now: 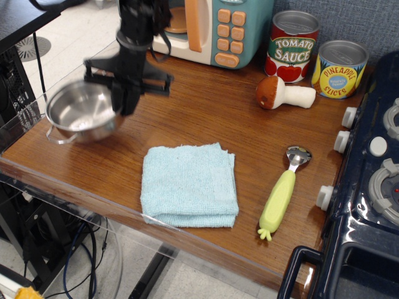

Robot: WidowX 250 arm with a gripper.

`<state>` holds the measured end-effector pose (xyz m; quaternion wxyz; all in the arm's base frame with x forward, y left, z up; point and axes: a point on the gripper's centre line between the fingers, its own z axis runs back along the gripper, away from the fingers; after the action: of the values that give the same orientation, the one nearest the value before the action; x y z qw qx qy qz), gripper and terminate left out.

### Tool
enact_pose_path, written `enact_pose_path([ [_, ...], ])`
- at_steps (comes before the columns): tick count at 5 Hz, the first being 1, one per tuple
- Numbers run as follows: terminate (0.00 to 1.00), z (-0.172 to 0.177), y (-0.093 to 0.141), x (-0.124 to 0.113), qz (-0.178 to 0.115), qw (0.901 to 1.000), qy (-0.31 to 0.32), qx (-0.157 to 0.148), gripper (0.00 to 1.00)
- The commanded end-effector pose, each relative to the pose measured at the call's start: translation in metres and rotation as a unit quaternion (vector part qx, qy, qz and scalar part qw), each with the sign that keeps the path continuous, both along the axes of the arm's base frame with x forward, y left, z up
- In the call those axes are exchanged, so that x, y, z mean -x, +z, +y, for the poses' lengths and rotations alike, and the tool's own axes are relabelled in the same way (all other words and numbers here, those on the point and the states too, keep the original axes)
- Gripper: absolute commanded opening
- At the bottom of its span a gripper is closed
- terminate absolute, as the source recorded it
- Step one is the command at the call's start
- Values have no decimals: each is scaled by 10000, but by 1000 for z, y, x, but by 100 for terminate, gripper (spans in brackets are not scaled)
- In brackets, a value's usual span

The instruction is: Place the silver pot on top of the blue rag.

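Observation:
The silver pot (80,113) is a shiny shallow steel pot with wire loop handles, held tilted above the left end of the wooden counter. My black gripper (126,103) is shut on the pot's right rim and holds it off the surface. The image of the pot and gripper is blurred by motion. The blue rag (189,184) lies folded and flat near the counter's front edge, to the right of and below the pot, apart from it.
A toy microwave (215,28) stands at the back. A tomato sauce can (292,47), a pineapple can (340,68) and a toy mushroom (283,93) sit at the back right. A green-handled scoop (282,193) lies right of the rag. A toy stove (368,187) fills the right edge.

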<state>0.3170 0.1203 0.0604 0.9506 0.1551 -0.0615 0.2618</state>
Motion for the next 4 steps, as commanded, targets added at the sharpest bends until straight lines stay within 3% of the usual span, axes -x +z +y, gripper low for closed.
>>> enact_pose_path([
  [1, 0, -48, 79, 12, -780, 9963, -329, 127, 0],
  [2, 0, -84, 80, 24, -711, 9941, -769, 271, 0],
  [4, 0, -127, 50, 33, -545, 9885, -1376, 306, 0],
])
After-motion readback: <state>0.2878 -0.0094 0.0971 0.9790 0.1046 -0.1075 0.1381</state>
